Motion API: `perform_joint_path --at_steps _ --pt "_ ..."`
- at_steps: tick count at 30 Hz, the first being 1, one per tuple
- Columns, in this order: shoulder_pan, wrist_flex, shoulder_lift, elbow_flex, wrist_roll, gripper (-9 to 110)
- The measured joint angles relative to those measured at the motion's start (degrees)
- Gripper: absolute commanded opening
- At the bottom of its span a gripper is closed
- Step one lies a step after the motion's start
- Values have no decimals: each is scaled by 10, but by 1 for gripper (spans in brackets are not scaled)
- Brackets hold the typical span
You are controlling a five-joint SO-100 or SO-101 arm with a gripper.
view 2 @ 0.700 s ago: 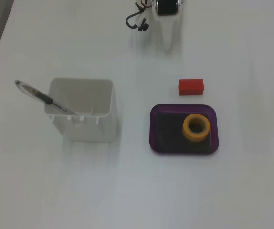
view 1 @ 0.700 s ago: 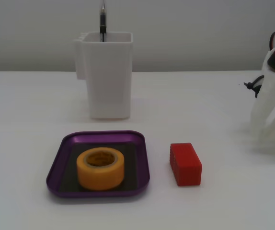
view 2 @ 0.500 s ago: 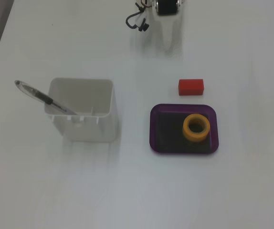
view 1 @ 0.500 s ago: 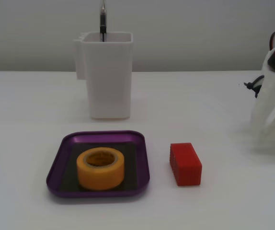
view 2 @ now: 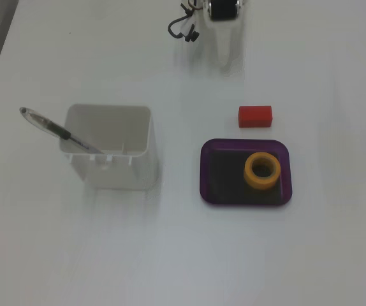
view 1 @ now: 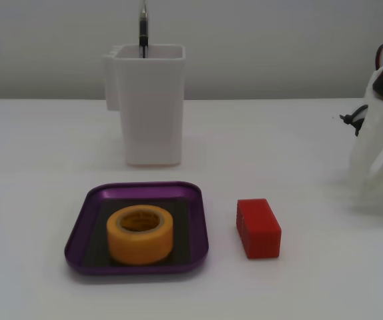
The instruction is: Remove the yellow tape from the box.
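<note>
Containers, two. First, the box (view 1: 78, 235), a shallow purple tray with a dark floor; I see the yellow tape (view 1: 140, 234) lying flat inside it, hollow centre up, in both fixed views. In a fixed view the tape (view 2: 263, 170) sits toward the tray's right half. Second, a tall white container (view 1: 151, 110) holding one pen (view 2: 58, 131), which leans out over the rim. Loose items, one: a red block (view 1: 258, 228) beside the tray, not touching it. Surface: plain white table (view 1: 311, 287) against a pale wall. Arm: white body (view 1: 378, 147) at the frame edge; I can see the gripper in the overhead view, its jaws shut on nothing.
</note>
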Motion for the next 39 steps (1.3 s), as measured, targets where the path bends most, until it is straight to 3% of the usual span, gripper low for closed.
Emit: perform_joint_path --at_steps 30,39 --pt "0 -14 0 0 0 -1" --pt "5 -29 0 -85 0 0"
